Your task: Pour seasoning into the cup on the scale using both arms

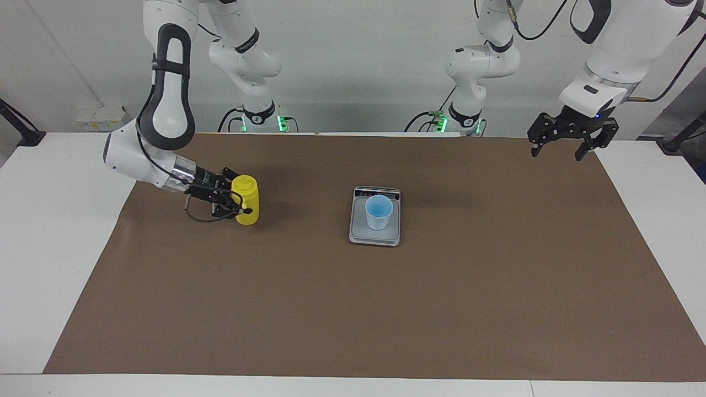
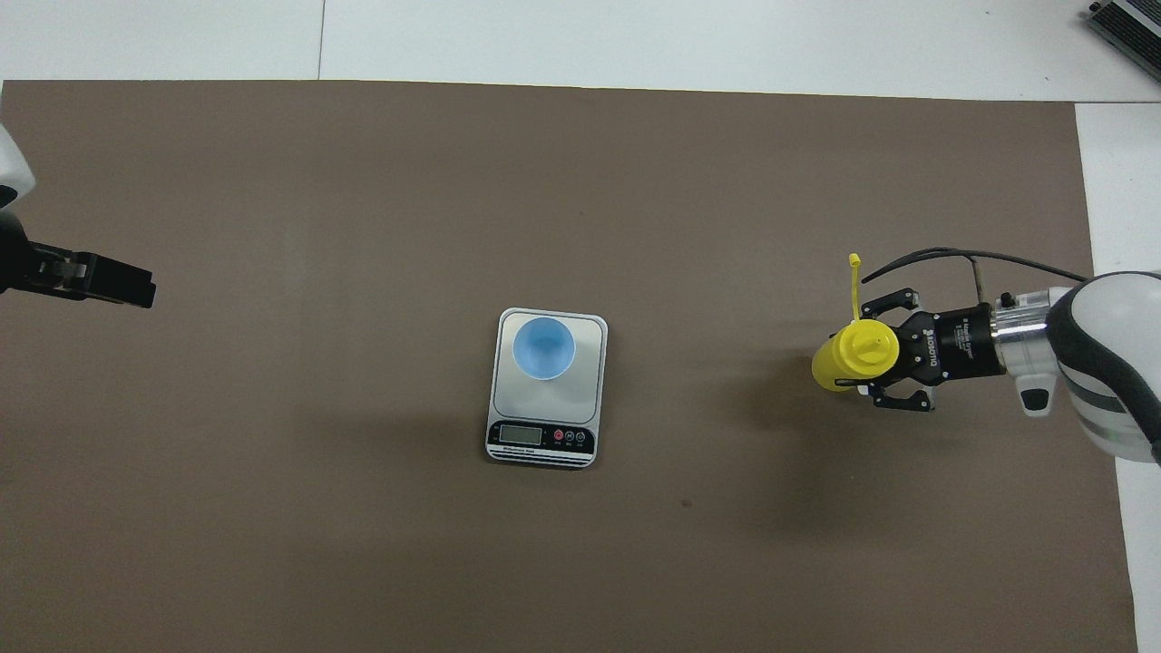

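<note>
Seasoning [image 1: 246, 199] is held above the brown mat near the right arm's end of the counter [image 1: 55, 231], tethered lid hanging loose. Right gripper [image 1: 234, 198] at its side, fingers closed on the bottle. Cup [image 1: 379, 212] sits on the scale [image 1: 375, 236], mid-mat. Left gripper [image 1: 571, 138] waits raised over the mat's edge, fingers spread open.
</note>
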You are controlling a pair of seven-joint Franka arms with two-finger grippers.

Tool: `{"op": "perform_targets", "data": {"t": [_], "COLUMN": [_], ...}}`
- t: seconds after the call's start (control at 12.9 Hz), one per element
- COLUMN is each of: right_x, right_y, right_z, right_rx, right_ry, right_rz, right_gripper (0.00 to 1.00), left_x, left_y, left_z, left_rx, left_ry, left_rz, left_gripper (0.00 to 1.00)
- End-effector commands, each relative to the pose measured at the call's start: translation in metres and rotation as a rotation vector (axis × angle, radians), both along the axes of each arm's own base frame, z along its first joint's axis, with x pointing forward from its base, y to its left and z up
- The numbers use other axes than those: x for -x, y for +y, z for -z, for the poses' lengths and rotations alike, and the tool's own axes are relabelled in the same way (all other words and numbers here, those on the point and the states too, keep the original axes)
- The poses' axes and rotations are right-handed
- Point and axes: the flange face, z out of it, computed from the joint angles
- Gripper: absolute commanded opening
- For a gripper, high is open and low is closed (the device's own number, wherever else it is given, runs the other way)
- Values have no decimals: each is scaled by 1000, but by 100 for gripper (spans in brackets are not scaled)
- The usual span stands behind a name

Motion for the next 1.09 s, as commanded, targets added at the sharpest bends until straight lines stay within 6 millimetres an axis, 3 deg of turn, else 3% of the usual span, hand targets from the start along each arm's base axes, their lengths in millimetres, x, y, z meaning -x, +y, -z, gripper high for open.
{"op": "perform_targets", "data": {"t": [0.0, 0.16, 0.23, 0.31, 0.54, 0.85, 1.01], "right_x": [4, 6, 4, 3, -3, -11, -15], "right_y": [-18, -23, -20, -21, -36, -45, -25], "right_z": [17, 24, 21, 17, -11, -81, -109], "right_rx": [-59, -54, -39, 0, 157, 403, 491], "right_ry": [-40, -53, -56, -63, -121, -248, -357], "right_rz": [-18, -40, -39, -61, -151, -343, -556], "right_gripper": [0, 0, 68, 100, 100, 100, 100], "left_x": [-2, -2, -2, -2, -1, -2, -1], "left_y": [1, 2, 2, 2, 2, 2, 4], "left_z": [-2, -3, -3, -1, -2, -2, 0], "left_rx": [6, 7, 8, 8, 8, 8, 8], "left_ry": [-5, -6, -9, -6, -9, -13, -10], "left_rz": [17, 38, 37, 37, 37, 28, 25], "left_gripper": [100, 100, 100, 100, 100, 100, 100]}}
